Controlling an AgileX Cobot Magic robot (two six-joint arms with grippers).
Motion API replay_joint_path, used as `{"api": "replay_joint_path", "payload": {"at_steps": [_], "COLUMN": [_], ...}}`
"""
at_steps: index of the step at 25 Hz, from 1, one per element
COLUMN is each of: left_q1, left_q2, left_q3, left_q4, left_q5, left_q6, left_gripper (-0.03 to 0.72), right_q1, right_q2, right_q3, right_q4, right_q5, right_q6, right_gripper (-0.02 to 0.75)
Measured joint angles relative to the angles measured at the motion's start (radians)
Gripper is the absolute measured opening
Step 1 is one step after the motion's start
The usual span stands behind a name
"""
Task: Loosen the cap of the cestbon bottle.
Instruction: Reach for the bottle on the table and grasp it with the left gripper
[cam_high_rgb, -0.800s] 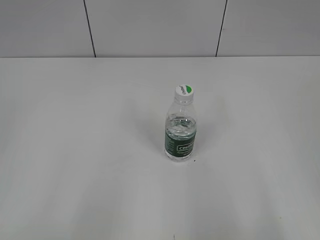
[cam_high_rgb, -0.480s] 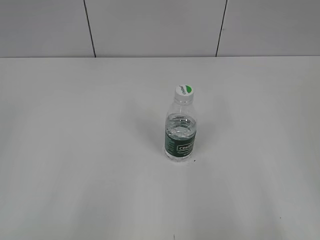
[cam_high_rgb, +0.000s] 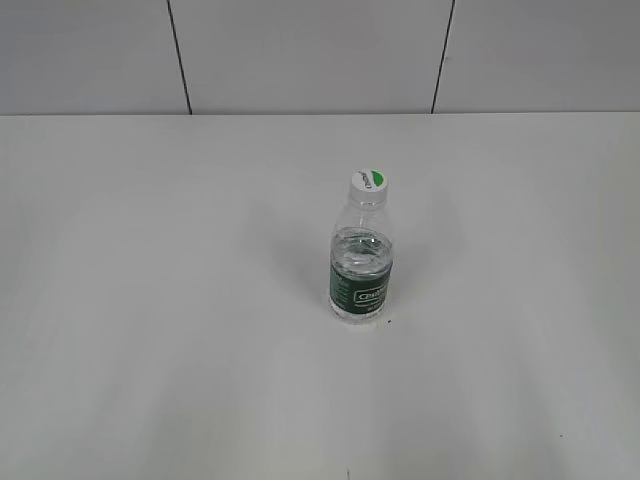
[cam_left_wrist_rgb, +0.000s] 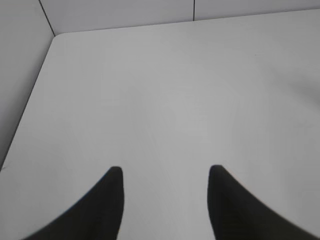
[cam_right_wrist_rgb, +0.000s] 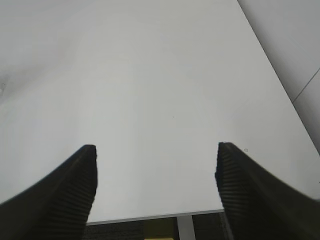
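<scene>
You have a plain white worktop (cam_high_rgb: 150, 300) against a pale panelled wall (cam_high_rgb: 300, 55). The cestbon bottle (cam_high_rgb: 361, 268) stands upright near its middle, cap (cam_high_rgb: 368, 181) on, bare surface all round. Left pincer (cam_left_wrist_rgb: 164, 172) is half open and closing, right pincer (cam_right_wrist_rgb: 156, 149) gapes wide, both holding nothing, above bare worktop near its edges.

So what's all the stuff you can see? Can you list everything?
bottle: one, clear with a dark green label, standing upright near the middle of the table
cap: one, white with a green patch, on top of the bottle
table: one, white, under the bottle
wall: pale grey panels with dark seams, behind the table
left gripper: one, black, open, over bare table
right gripper: one, black, open, over bare table near its edge
</scene>
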Motion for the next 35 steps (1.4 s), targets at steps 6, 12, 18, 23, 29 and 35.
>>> {"api": "replay_joint_path", "payload": {"at_steps": [6, 12, 18, 23, 29, 35], "left_q1": [0.0, 0.0, 0.0, 0.0, 0.0, 0.0], "left_q2": [0.0, 0.0, 0.0, 0.0, 0.0, 0.022], "left_q3": [0.0, 0.0, 0.0, 0.0, 0.0, -0.015], "left_q4": [0.0, 0.0, 0.0, 0.0, 0.001, 0.002], "left_q5": [0.0, 0.0, 0.0, 0.0, -0.002, -0.058], "left_q6": [0.0, 0.0, 0.0, 0.0, 0.0, 0.0], "left_gripper": [0.297, 0.266, 0.298, 0.508, 0.56, 0.562], "right_q1": [0.0, 0.0, 0.0, 0.0, 0.0, 0.0], "right_q2": [0.0, 0.0, 0.0, 0.0, 0.0, 0.0], "right_q3": [0.0, 0.0, 0.0, 0.0, 0.0, 0.0], "right_q4": [0.0, 0.005, 0.005, 0.005, 0.0, 0.0], "right_q5": [0.0, 0.0, 0.0, 0.0, 0.0, 0.0], "right_q6": [0.0, 0.0, 0.0, 0.0, 0.0, 0.0], "right_gripper": [0.563, 0.563, 0.563, 0.563, 0.563, 0.563]}}
